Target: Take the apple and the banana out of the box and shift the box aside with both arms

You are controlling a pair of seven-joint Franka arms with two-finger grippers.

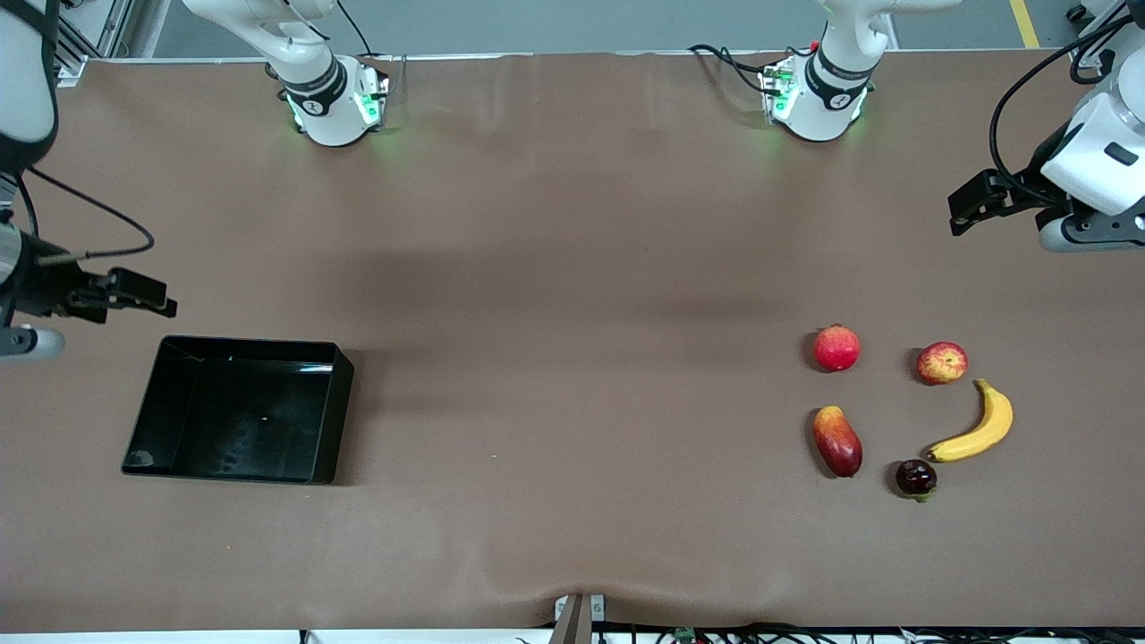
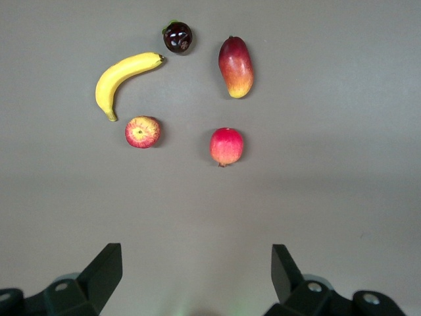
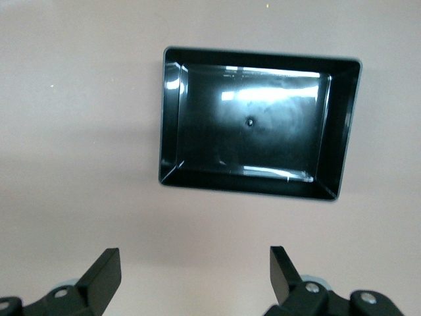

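My left tool point(image 2: 195, 276) hangs wide open and empty above bare tabletop point(image 1: 572, 268) at my left arm's end, and my right tool point(image 3: 194, 276) hangs just as wide and empty at my right arm's end; my left arm waits while my right arm moves.

The fruits lie in a loose ring toward my left arm's end. Taking that ring as a clock face in the front view, the apple point(image 1: 942, 362) sits at about two o'clock, red with yellow streaks, and the banana point(image 1: 977, 432) curves from three down toward five, near the apple but apart from it. A plain red fruit point(image 1: 836, 348) is at ten, a mango-like fruit point(image 1: 837, 440) at eight, and a small dark fruit point(image 1: 916, 478), perhaps a plum, at six, just beside the banana's tip.

The black box point(image 1: 335, 411) rests flat and empty toward my right arm's end, well apart from the fruits.
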